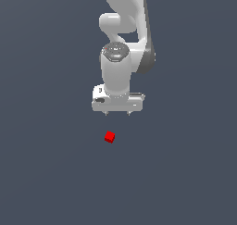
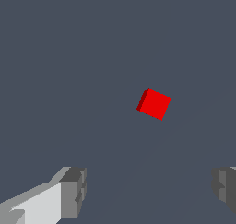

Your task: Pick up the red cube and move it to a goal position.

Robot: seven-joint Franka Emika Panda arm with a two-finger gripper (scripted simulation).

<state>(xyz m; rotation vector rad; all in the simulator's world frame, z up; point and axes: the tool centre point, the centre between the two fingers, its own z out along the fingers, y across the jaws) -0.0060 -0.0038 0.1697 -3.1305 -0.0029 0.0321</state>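
Red cube [image 1: 109, 137] sits on the grey floor [image 1: 46, 173], not yet grabbed, so basically everything is left to do (no goal marker visible either). Gripper [image 1: 118, 113] hangs above it, jaws spread wide and empty. Wrist view shows the cube's [image 2: 154, 104] skewed angle relative to the fingers [image 2: 73, 191], which the exterior view also shows.

- No text, label, brand, number or sign is showing legibly in either view.
- The arm's white body [image 1: 121, 66] is carrying small dark marks near its wrist flange, too blurred to read.
- The red cube [image 1: 109, 137] is showing plain faces.
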